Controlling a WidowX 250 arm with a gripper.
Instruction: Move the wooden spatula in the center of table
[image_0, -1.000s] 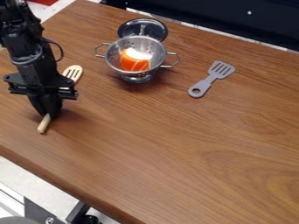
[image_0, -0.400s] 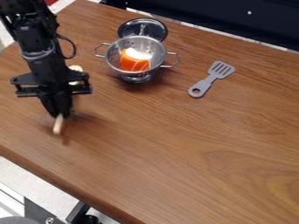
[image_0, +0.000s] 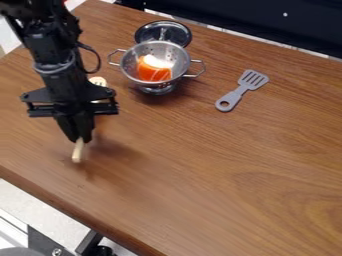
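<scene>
My gripper (image_0: 81, 139) hangs over the left part of the wooden table (image_0: 220, 170), shut on the wooden spatula (image_0: 78, 151). The handle end sticks out below the fingertips toward the table's front edge. Behind the gripper, the spatula's slotted head shows at its upper right, near the colander; the stretch between is hidden by the gripper. A shadow lies on the wood just right of and below the handle, and the spatula looks raised off the table.
A metal colander (image_0: 134, 66) with an orange-and-white piece (image_0: 153, 69) in it stands at the upper middle. Its lid (image_0: 179, 33) lies behind it. To the right is a grey slotted spatula (image_0: 235, 95). The table's front edge runs along the lower left.
My gripper has moved right and a little toward the front edge, with the wooden spatula carried along in it. The colander, lid and grey spatula have stayed in place.
</scene>
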